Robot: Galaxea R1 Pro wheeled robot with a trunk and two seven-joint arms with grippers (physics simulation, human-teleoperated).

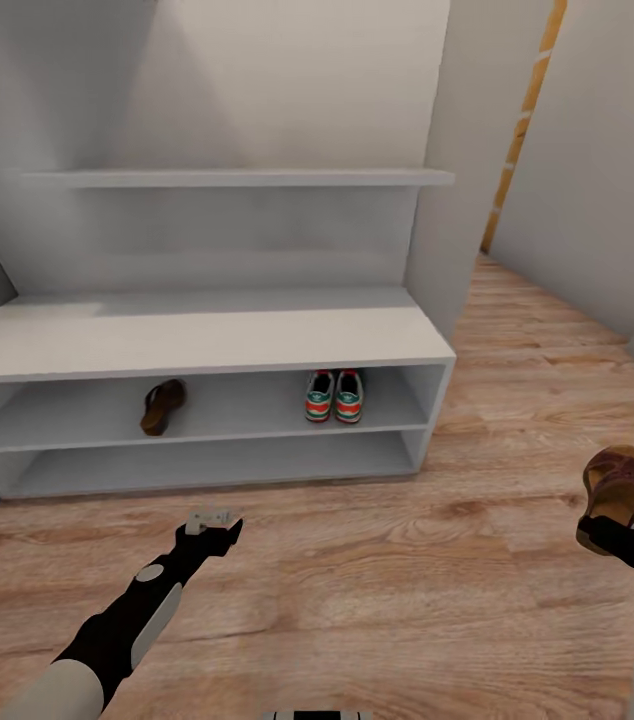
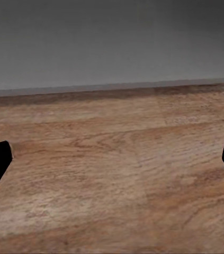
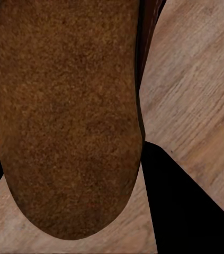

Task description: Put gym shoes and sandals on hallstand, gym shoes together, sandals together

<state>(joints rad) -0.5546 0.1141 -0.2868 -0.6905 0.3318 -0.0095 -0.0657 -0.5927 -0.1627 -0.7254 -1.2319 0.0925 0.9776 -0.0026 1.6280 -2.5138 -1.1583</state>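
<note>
Wood floor (image 1: 377,590) fronts the rack (image 1: 197,340), holding one sandal (image 1: 163,405) and both sneakers (image 1: 334,396). Right gripper (image 1: 617,528) at lower right clamps the other sandal (image 1: 617,490); left gripper (image 1: 209,520) hangs spread apart.

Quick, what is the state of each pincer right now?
Left pincer: open, holding nothing, above the floor.
Right pincer: closed on a sandal, lifted off the floor.

White hallstand (image 1: 207,340); white-green-orange gym shoes (image 1: 334,396); dark-brown sandals (image 1: 163,405) (tan footbed (image 3: 64,106)); wood-grain floor (image 1: 397,580).
</note>
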